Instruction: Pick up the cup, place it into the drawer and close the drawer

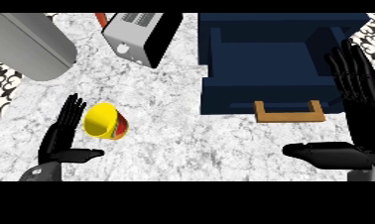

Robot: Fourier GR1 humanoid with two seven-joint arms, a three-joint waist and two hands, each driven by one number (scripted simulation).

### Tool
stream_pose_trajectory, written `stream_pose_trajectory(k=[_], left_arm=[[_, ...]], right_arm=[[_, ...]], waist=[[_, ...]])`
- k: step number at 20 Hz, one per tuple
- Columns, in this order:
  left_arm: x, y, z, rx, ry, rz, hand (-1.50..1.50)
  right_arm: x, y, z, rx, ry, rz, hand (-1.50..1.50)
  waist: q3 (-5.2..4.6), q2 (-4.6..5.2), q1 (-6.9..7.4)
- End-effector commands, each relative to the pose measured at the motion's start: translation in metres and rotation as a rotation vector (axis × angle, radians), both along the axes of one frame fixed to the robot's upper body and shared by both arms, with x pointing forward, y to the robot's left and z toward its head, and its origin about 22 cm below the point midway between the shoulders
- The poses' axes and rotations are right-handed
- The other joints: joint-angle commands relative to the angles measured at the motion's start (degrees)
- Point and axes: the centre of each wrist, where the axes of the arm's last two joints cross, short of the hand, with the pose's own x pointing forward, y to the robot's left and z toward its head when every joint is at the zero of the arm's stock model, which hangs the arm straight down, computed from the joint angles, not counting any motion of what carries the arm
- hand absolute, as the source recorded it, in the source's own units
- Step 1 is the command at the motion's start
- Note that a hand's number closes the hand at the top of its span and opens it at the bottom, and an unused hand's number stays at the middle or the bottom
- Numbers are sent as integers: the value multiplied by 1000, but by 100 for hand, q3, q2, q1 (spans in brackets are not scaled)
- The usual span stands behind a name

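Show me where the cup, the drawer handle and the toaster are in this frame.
cup [100, 119], head view, on its yellow part.
drawer handle [289, 117], head view, on the middle of its wooden bar.
toaster [126, 43], head view, on its silver face.

No readable text, no labels, no brands, no numbers on anything in view

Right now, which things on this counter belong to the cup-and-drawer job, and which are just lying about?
For the job: yellow cup, upright beside the left hand; open blue drawer with its tan handle.
Lying about: toaster; large grey object, far left.
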Motion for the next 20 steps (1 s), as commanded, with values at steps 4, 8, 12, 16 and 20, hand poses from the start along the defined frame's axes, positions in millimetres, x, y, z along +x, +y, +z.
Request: stream_pose_trajectory(k=[4,8,12,16,20], left_arm=[[4,1,-11,-21,-54,-8,-150],[5,-7,-14,-23,-69,-24,-150],[21,-22,-11,-23,-55,-37,-150],[17,-15,-12,-58,-72,-50,-150],[14,-30,-20,-88,-71,-71,-150]], right_arm=[[-13,0,-4,10,-4,12,-150],[-5,14,-1,2,5,7,-150],[13,-8,20,8,0,13,-150],[-4,6,0,-4,-9,24,-150],[3,15,5,11,-10,28,-150]], waist=[[-7,17,-65],[-11,23,-63],[-11,30,-49],[-11,28,-77],[-20,49,-102]])
